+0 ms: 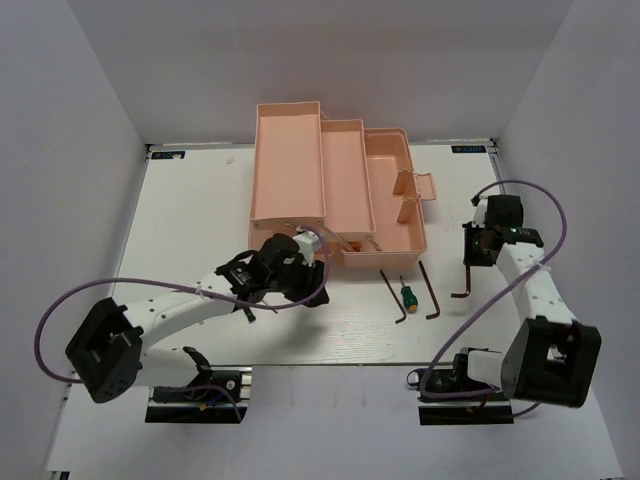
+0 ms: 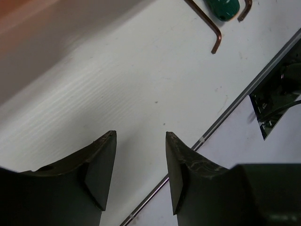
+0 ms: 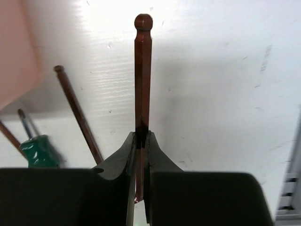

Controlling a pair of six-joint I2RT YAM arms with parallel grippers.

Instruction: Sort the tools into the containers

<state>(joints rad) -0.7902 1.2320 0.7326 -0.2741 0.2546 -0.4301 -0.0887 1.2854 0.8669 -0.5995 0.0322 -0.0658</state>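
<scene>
Pinching hex key (image 3: 143,70), right gripper (image 3: 142,135) fingers pressed onto it. Lift straight up before swinging to toolbox (image 1: 345,170). Left gripper (image 2: 140,136) spread, empty.

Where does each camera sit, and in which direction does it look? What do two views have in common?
Top external: above and behind the bases, looking down on the table, toolbox, left arm and right arm.
Left wrist: on the left arm, looking down past its open left gripper at the table.
Right wrist: on the right arm, looking down past the right gripper, shut on a hex key.
Shared: both wrist views show the green screwdriver.
</scene>
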